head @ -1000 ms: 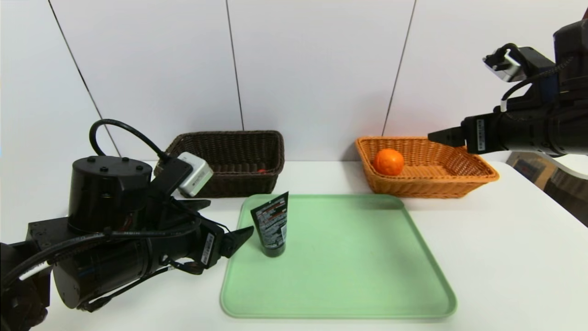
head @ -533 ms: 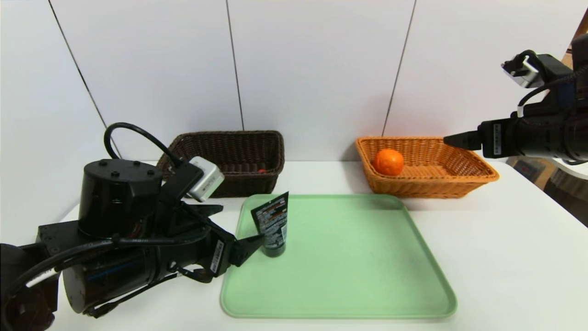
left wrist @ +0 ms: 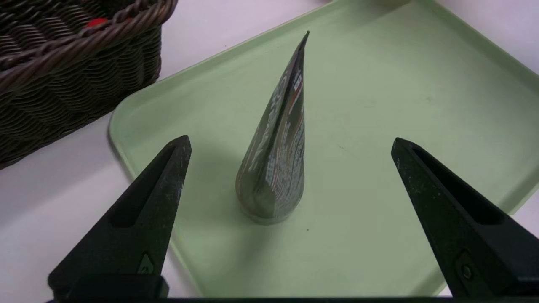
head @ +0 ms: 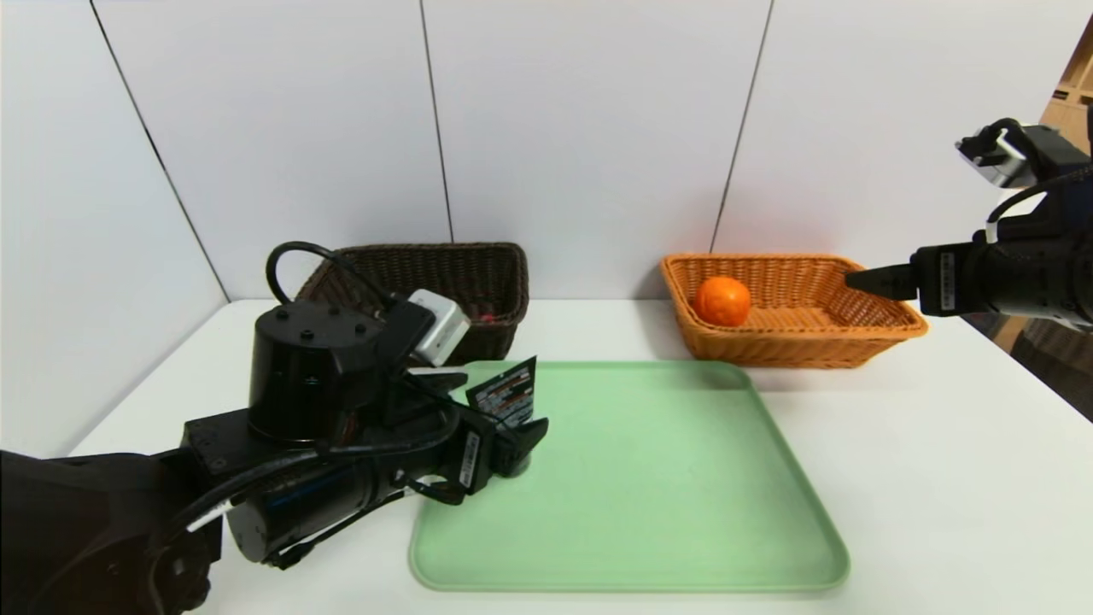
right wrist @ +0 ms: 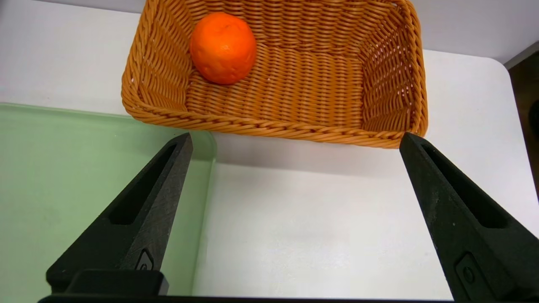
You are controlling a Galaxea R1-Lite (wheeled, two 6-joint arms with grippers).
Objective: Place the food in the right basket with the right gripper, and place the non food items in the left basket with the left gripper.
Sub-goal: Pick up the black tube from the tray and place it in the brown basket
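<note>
A: Starting at your left, what is there?

B: The dark basket [head: 444,290] sits at the back of the white table [head: 939,478]; you can see a small red bit inside it. In front of it is your left gripper [head: 521,440], low over the far-left corner of the green tray [head: 649,512], jaws spread wide and holding nothing.

A: And the tube?

B: The dark tube [left wrist: 276,164] stands upright on its cap on that corner of the tray, crimped end up. In the left wrist view it is centred between the two fingers [left wrist: 143,219], touching neither. The dark basket's wall is just beside the tray corner, close to your approach.

A: Further right?

B: The rest of the tray is bare. Behind its far-right corner is the orange basket [head: 854,342] with the orange [head: 722,301] in its left end. Your right gripper [head: 871,280] hovers above that basket's right rim, fingers wide apart, nothing in them.
</note>
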